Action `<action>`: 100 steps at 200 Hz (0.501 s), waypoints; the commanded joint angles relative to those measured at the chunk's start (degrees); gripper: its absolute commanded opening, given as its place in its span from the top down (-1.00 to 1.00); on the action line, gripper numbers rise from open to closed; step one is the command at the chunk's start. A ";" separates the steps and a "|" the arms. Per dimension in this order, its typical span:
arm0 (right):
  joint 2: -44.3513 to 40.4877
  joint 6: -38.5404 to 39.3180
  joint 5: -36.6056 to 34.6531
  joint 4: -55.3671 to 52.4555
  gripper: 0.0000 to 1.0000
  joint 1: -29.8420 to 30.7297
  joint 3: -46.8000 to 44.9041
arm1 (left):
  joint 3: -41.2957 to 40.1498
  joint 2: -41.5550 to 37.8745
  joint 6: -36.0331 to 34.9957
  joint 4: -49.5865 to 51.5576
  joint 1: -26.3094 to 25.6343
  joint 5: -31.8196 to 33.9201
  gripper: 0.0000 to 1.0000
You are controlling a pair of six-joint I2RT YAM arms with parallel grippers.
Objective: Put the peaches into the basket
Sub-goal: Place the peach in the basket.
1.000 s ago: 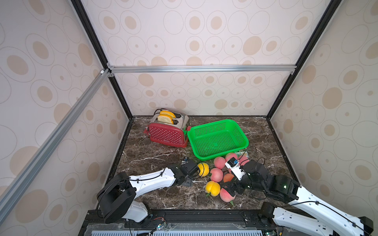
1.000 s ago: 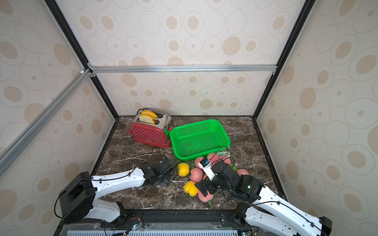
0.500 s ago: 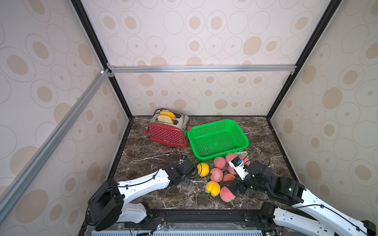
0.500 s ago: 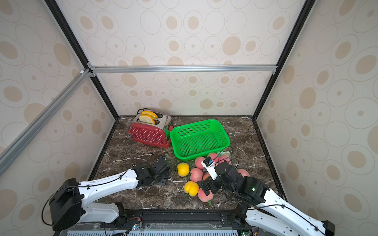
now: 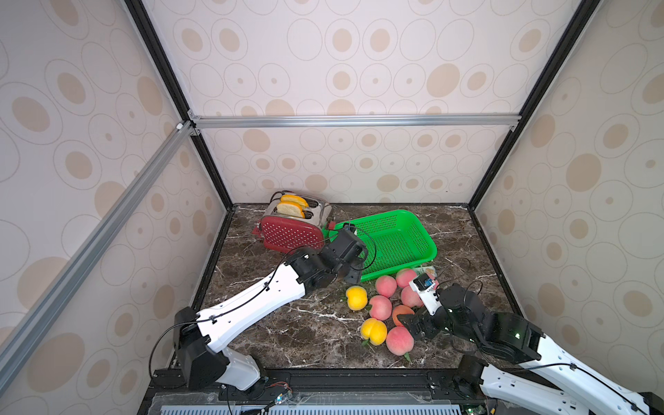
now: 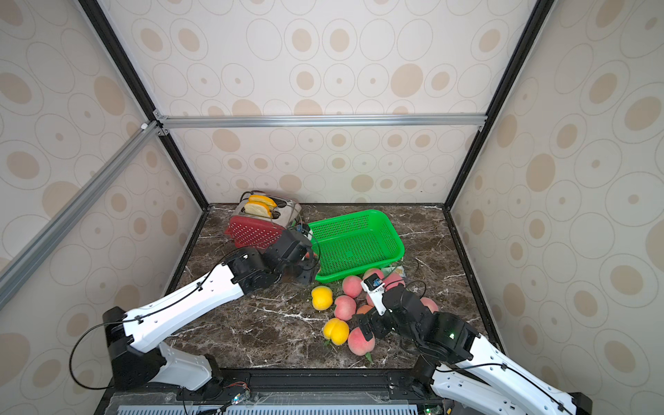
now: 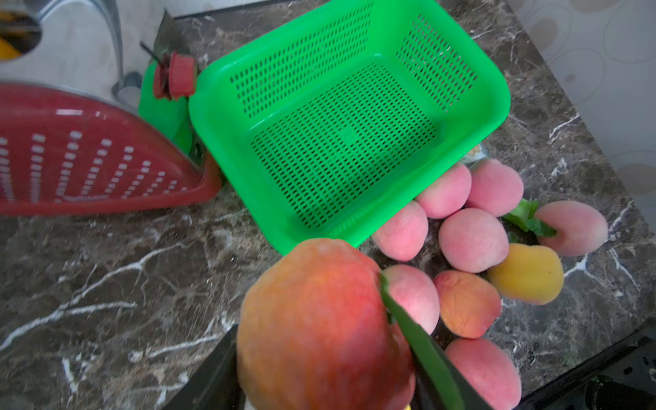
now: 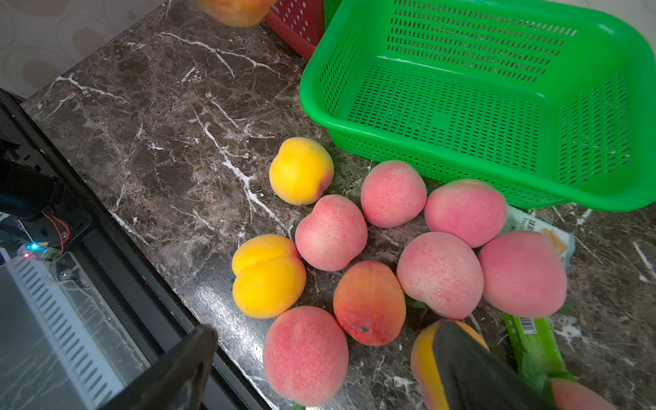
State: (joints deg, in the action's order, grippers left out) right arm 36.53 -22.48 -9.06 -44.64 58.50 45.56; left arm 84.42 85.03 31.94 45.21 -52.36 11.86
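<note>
Clamping an orange-red peach with a green leaf in the left gripper, raised clear of the worktop, probably for carrying over the rim. Facing the green mesh basket, just ahead of that gripper and below it, containing nothing so far.

Spreading the right gripper wide, gripping nothing, hanging low over the loose peaches on the worktop, with a pink peach directly beneath it and more pink and yellow ones ahead; seemingly lining up the next pick. Leaving a snack wrapper and a green packet partly under the fruit beside this gripper. Leaving a red dotted toaster with bread slices beyond the left gripper, next to the basket.

Working on glossy dark brown marble veined white, inside a booth of pale wallpaper with beige ovals, black posts and aluminium rails.
</note>
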 commanded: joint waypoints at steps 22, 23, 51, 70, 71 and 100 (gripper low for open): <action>-3.43 -3.19 -4.02 -3.57 -1.00 0.37 0.87 | 15.04 15.24 -7.45 1.56 3.72 -6.00 -0.31; -3.46 -3.23 -4.12 -3.63 -1.00 0.38 0.86 | 15.36 15.55 -7.52 1.51 3.82 -6.12 -0.31; -4.23 -3.48 -4.72 -3.70 -1.00 0.33 0.79 | 24.96 26.44 -9.30 3.45 5.32 -5.53 -0.35; -4.18 -3.05 -5.24 -3.70 -1.00 0.36 0.80 | 31.02 33.49 -10.38 5.14 5.81 -4.54 -0.35; -4.18 -2.94 -5.34 -3.65 -1.00 0.37 0.82 | 31.31 33.82 -10.44 5.23 5.88 -4.46 -0.35; -3.93 -2.07 -5.77 -3.36 -1.00 0.35 0.74 | 38.97 42.61 -11.62 7.95 6.20 -2.58 -0.37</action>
State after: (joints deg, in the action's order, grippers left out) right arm 32.71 -25.02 -13.37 -47.42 58.50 45.58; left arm 117.49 122.72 23.07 48.42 -46.41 7.33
